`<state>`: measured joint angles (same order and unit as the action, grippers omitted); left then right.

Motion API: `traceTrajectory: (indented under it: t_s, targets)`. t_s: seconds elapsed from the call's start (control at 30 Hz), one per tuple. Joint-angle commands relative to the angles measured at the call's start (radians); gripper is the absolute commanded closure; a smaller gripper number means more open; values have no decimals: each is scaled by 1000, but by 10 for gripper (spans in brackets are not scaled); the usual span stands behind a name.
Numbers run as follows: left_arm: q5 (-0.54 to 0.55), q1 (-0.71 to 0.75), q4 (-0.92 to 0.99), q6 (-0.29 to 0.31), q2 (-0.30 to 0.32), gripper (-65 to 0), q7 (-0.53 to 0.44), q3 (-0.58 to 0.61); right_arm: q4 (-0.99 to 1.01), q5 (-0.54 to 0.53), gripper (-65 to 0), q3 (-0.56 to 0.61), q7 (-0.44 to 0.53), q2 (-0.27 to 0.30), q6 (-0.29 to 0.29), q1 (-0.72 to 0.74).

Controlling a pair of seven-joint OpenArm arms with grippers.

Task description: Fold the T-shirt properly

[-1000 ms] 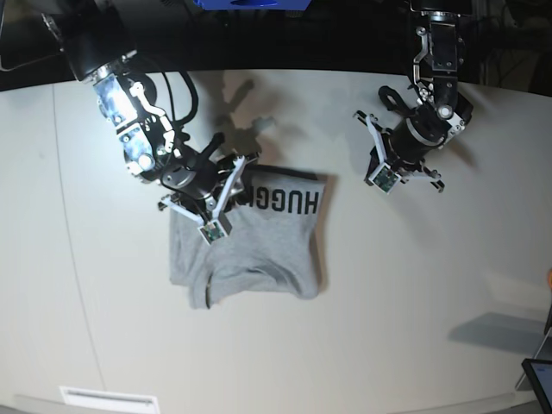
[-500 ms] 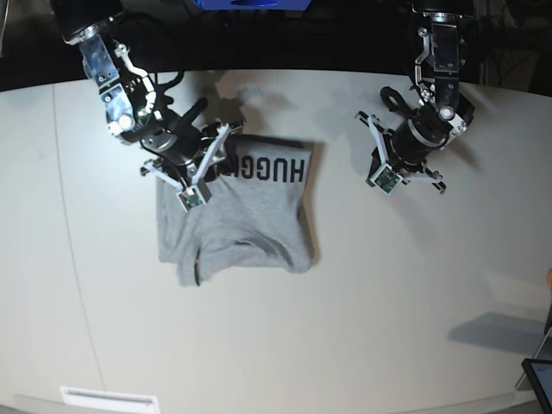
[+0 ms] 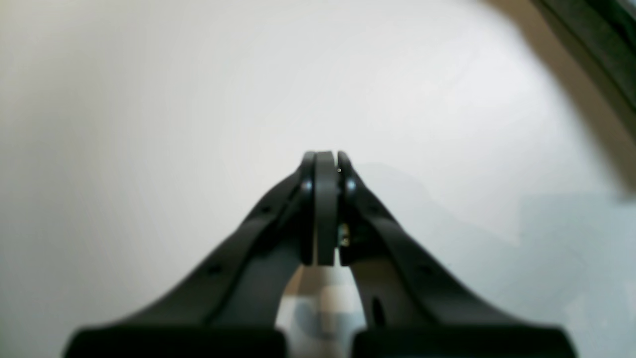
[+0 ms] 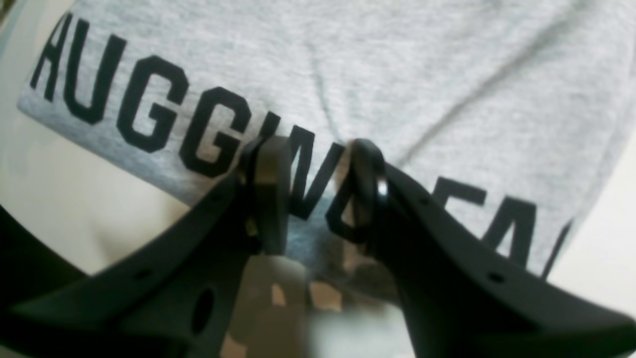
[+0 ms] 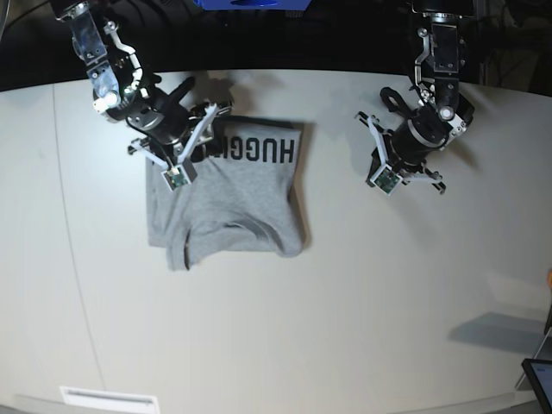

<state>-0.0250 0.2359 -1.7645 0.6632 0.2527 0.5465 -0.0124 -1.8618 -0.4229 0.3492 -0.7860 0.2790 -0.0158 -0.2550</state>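
Dragged up-left with the right gripper [image 5: 191,148] | shirt [image 5: 233,203] now near table's [image 5: 345,328] far edge, folded small, lettering up, hem rumpled | right jaws apart, straddling lettered edge, grip unclear | left gripper [image 5: 398,168] pressed together, empty, well apart | tidying left.

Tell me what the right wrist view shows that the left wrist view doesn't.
Only the right wrist view shows the T-shirt's black HUGGING lettering along the edge, and the right gripper with fingers apart over that edge; whether it pinches cloth is unclear. Only the left wrist view shows the left gripper, shut on nothing. Both show the pale table.
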Motion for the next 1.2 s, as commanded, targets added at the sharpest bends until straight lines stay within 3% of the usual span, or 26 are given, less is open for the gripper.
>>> traceTrajectory:
  t_s: [0.0, 0.7, 0.8, 0.97, 1.17]
  targets:
    - [6, -8, -16, -3, 9, -2, -19, -4, -17, -3, -205, -6, -8, 6, 1, -5]
    - [13, -10, -30, -3, 6, -2, -21, -4, -114, -4, -203, -6, -3, 4, 1, 85]
    - [17, -2, -79, -3, 0, -2, -49, 4, -120, -3, -202, -80, 6, 6, 1, 99]
    - [7, 30, -125, -3, -65, -2, -200, -2, -115, -1, -93, -183, 247, 13, -5, 64]
    - [6, 59, -127, -15, -102, -2, -312, -2, -97, -1, -90, -275, 475, 12, -6, -10]
